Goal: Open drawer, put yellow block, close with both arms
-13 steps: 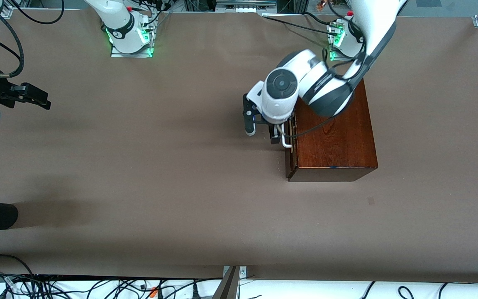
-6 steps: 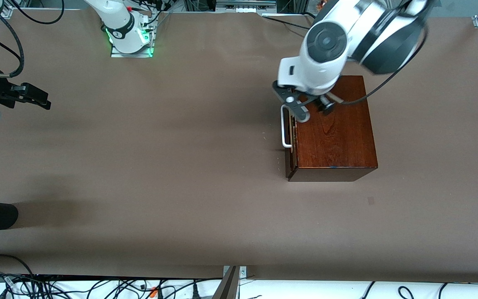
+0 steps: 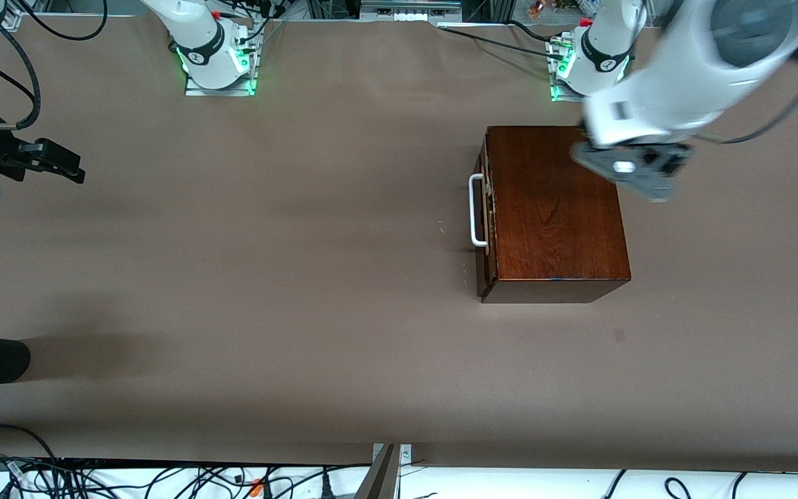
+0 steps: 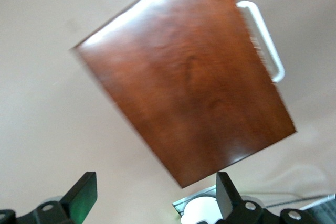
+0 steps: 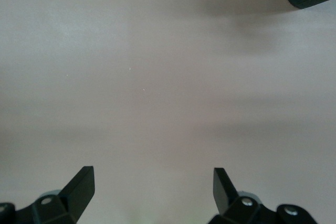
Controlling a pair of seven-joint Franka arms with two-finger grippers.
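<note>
Drawer sits all but flush in the dark wooden box, toward the left arm's end of the counter, its white handle facing the right arm's end; the yellow block shows nowhere, so it may well be inside. The left gripper hangs over the box's edge with its fingers spread wide and empty. The right gripper waits, open and empty, over the bare counter top. If any gap remains, press squarely on the drawer front rather than on the handle, so the box does not slide. Brown covering lines the counter; cables tangle along its nearer edge.
</note>
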